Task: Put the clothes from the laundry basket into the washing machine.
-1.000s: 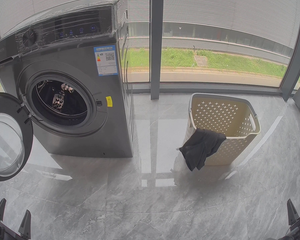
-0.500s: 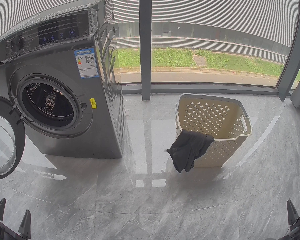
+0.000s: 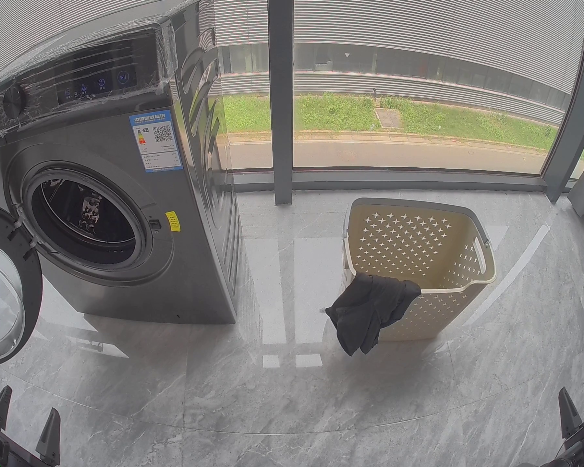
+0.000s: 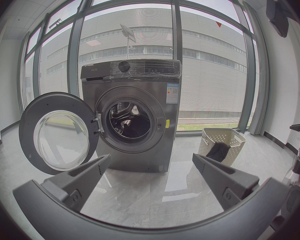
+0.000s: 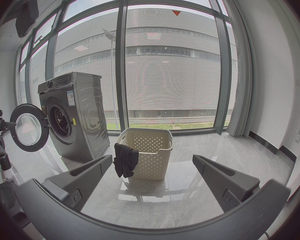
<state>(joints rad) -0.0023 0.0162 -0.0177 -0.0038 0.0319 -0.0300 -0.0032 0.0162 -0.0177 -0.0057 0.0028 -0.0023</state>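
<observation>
Approach step, by appearance: left end effector (image 4: 150, 157) and right end effector (image 5: 150, 157), both wide and empty, must next reach the black garment (image 3: 370, 309) draped over the laundry basket (image 3: 464, 285) rim.

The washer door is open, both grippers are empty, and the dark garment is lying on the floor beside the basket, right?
No: the head view shows the dark garment draped over the rim of the laundry basket. The washer door is open, and the left gripper and right gripper are empty.
</observation>
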